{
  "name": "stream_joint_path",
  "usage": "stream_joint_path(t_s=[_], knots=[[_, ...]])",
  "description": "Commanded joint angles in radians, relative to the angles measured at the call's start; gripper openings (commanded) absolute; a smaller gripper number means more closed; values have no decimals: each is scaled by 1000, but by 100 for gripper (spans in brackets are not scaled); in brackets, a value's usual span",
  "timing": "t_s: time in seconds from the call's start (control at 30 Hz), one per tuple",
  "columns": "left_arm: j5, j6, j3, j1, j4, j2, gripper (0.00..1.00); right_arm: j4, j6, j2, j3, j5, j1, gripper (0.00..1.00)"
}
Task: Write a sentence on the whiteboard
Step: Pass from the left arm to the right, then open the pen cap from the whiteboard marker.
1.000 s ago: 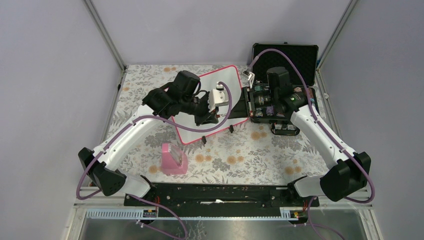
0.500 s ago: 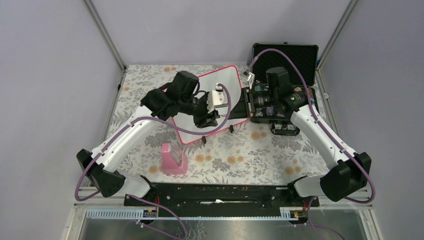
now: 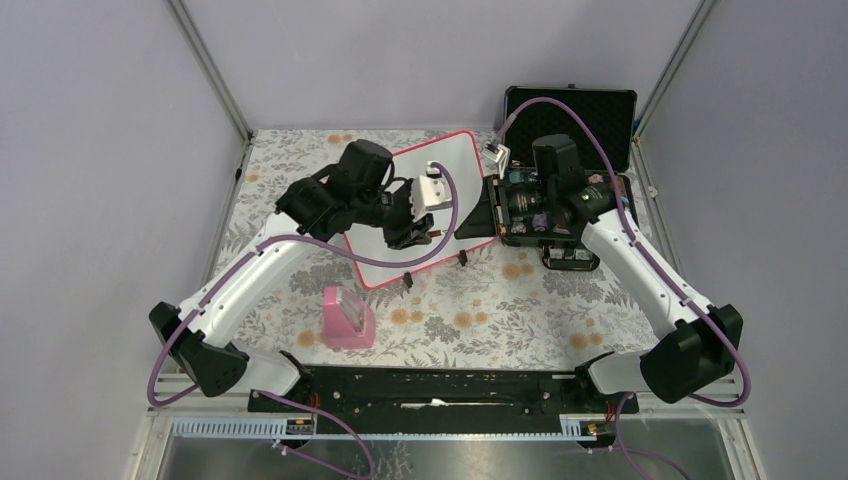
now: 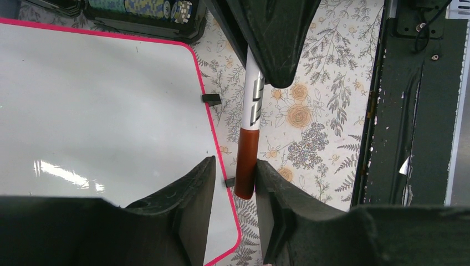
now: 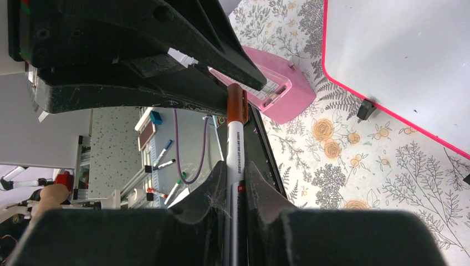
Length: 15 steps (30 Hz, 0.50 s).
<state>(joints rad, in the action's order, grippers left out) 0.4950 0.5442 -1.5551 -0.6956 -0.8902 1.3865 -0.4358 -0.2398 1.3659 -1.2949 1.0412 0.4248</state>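
Marker [image 5: 235, 149] clamped in right gripper [image 5: 235, 185] at lower centre, cap [image 4: 246, 160] between slightly parted jaws of left gripper [image 4: 234, 166], probably for uncapping.

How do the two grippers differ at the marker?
The right gripper is shut on the white barrel of the marker; the left gripper stands open around its brown cap, a gap on one side. The left reaches across the whiteboard, the right from over the black case. Both meet one marker.

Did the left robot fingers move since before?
Yes. From above, the left fingers slid a little left, away from the black case.
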Motion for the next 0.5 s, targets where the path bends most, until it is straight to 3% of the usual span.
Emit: stream_joint_path(t_s=[0.0, 0.2, 0.47], knots=[[-47, -19, -41, 15, 88, -20, 39, -25, 23, -35, -18, 63, 12, 0], [-21, -29, -47, 25, 105, -19, 40, -35, 34, -37, -15, 60, 15, 0], [159, 22, 34, 24, 62, -22, 40, -49, 41, -24, -61, 26, 15, 0]])
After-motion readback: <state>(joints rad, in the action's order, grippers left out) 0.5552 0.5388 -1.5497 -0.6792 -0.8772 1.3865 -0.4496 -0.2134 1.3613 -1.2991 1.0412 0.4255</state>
